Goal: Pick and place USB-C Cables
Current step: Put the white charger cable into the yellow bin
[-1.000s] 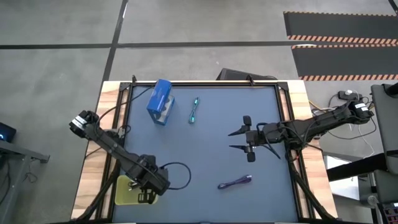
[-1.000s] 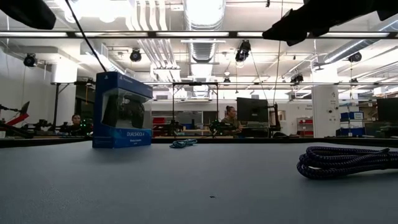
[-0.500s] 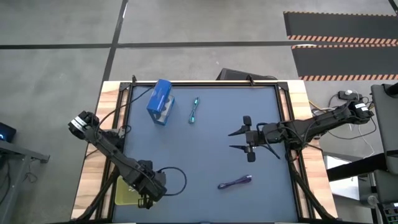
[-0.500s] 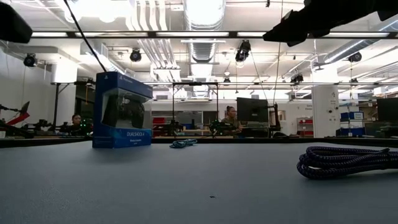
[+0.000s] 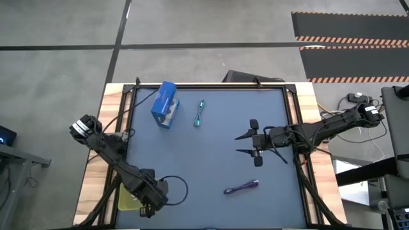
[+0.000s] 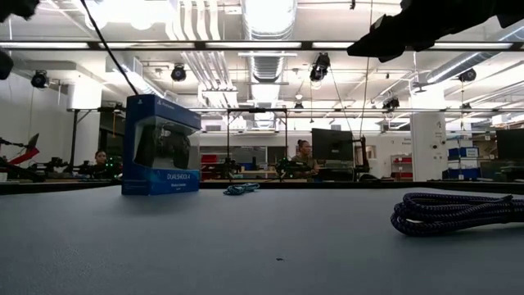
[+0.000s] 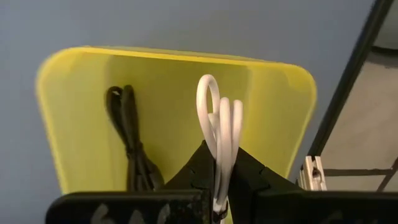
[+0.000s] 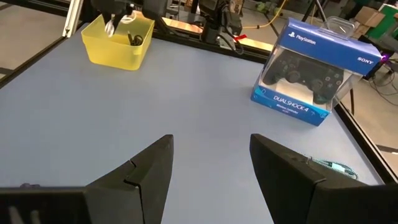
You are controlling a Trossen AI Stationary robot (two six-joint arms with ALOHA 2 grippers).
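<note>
My left gripper (image 7: 219, 167) hovers over the yellow bin (image 7: 74, 118) at the table's near-left corner (image 5: 148, 206), shut on the white cable (image 7: 221, 127). The black cable (image 7: 130, 137) lies on the bin's floor. The teal cable (image 5: 200, 113) lies on the mat near the far edge, right of the blue box (image 5: 165, 105). The purple cable (image 5: 241, 187) lies flat near the near edge (image 6: 454, 211). My right gripper (image 5: 242, 144) is open above the mat's right half, touching nothing (image 8: 211, 149). My left gripper pinches the white cable between its two fingers, partway along the bundle (image 7: 219, 163). The fingers point down from above and lie along the bundle. Its looped end (image 7: 208, 93) sticks out past the fingertips toward the bin. The cable is lifted clear above the bin's floor.
The blue box with a clear window (image 6: 161, 145) stands upright near the far-left corner. A black frame rail (image 7: 348, 93) runs just beside the bin. Bare mat lies between the box, the bin and the purple cable. People sit in the room beyond the table (image 6: 301, 156).
My left gripper has moved toward the table's near edge and slightly left, carrying the white cable, and now stands over the yellow bin near the corner. The right arm and the other cables have kept still.
</note>
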